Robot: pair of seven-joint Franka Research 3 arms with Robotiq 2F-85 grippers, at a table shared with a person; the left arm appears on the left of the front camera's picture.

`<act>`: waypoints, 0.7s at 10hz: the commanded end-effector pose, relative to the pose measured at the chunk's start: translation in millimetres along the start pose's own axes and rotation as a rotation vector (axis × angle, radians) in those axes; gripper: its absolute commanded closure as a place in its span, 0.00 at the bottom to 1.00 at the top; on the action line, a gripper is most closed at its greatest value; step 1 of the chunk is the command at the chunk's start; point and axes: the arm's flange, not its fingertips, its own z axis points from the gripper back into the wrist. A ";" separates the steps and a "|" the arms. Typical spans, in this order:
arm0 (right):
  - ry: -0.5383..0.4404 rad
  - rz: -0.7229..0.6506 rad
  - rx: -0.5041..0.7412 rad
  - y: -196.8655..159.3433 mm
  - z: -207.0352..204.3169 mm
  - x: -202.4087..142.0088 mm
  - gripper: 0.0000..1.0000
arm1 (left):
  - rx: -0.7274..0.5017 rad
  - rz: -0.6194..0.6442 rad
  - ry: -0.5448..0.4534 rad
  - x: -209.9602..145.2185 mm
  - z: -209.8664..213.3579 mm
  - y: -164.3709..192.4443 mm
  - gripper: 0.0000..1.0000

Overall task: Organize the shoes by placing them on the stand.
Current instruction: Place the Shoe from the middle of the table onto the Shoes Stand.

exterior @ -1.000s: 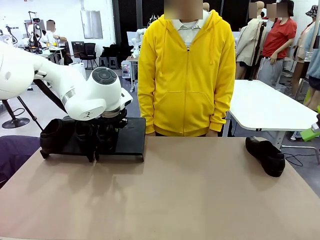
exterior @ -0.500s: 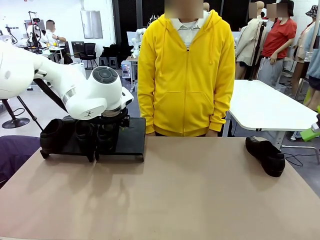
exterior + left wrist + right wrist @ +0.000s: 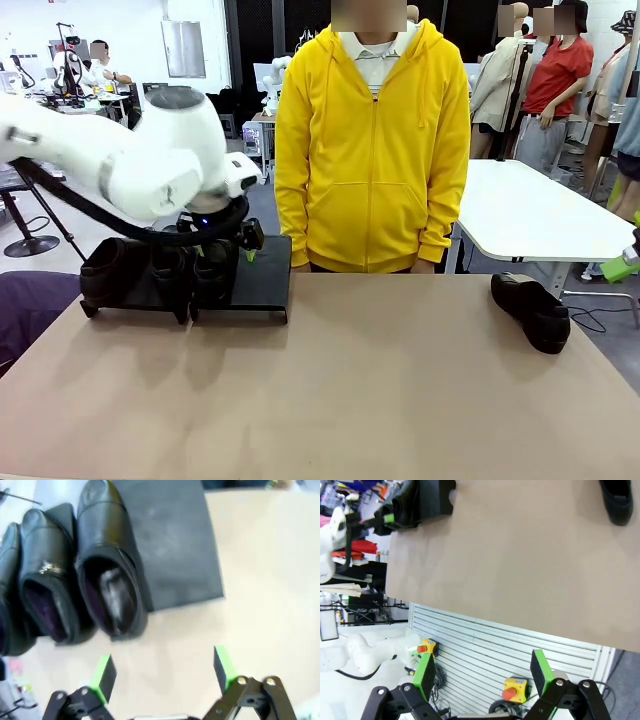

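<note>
Three shoes (image 3: pixel 107 570) are sitting on the stand (image 3: pixel 262 275), its right part bare. The left claw (image 3: pixel 162 672) is hanging wide and empty beside it. The fourth shoe (image 3: pixel 531 311) is lying far right of the stand; fetching it probably suits the wide-open right claw (image 3: pixel 482 672).

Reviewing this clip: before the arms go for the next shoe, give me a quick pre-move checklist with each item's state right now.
1. Left claw empty and open: ok, nothing between its green pads.
2. Last placed shoe resting on the stand, beside two others: ok.
3. Free spot on the stand for another shoe: ok, bare surface next to the row.
4. Remaining shoe lying unobstructed on the table, at the robot's right: ok.
5. Right claw open and empty: ok, it hangs off the table's near edge.
6. Person's hands clear of the table: ok, hands hanging behind the table edge.
</note>
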 end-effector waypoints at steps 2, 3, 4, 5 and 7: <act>0.001 0.001 0.006 0.1 3.6 1.0 0.00 | -0.160 -0.078 0.276 -12.8 106.4 93.7 0.00; 0.001 0.001 0.006 0.1 3.6 1.0 0.00 | -0.295 -0.081 0.314 -17.3 136.0 126.6 0.00; 0.001 0.001 0.006 0.1 3.6 1.0 0.00 | -0.381 -0.077 0.315 -34.5 158.5 145.5 0.00; 0.001 0.001 0.006 0.1 3.6 1.0 0.00 | -0.455 -0.077 0.299 -63.1 179.6 158.1 0.00; 0.001 0.001 0.006 0.1 3.6 1.0 0.00 | -0.513 0.056 0.151 -165.7 216.0 177.8 0.00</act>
